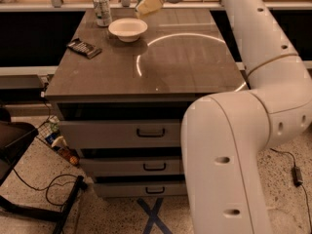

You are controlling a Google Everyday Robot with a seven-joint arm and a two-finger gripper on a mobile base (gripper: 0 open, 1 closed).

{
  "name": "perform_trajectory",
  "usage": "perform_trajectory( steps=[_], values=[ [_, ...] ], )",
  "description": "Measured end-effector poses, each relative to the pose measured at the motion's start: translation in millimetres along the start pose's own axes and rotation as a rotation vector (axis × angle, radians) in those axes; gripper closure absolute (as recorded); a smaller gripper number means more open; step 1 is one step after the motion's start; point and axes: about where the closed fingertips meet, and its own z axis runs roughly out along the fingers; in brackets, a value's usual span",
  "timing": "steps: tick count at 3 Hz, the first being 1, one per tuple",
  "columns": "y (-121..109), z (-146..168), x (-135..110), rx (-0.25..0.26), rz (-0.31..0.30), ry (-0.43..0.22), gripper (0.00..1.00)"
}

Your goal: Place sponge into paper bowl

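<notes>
The gripper [148, 4] hangs over the far part of the worktop [185, 67], at the end of the white arm [253, 48] that reaches in from the right. In it shows a pale cream-yellow wedge, tilted down toward the left. Its tip is just beyond and to the right of the paper bowl [127, 29], above it and not touching it.

I cannot tell whether that pale wedge is the sponge. The gripper holds the sponge, but I cannot tell whether the gripper is open or closed. No sponge lies in the bowl, whose inside looks plain white, and none lies on the worktop around it.

The bowl stands upright near the far left of the worktop. A silver can [102, 9] stands just behind it to the left, and a dark flat gadget [84, 48] lies nearer the left edge. Three drawers [146, 130] sit below.
</notes>
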Motion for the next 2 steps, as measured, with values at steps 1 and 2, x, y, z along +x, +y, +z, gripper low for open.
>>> perform_trajectory(
  steps=[1, 2],
  values=[
    [2.6, 22.3, 2.7, -0.016, 0.009, 0.008, 1.00],
    [2.4, 44.1, 4.5, -0.013, 0.012, 0.010, 1.00]
  ],
)
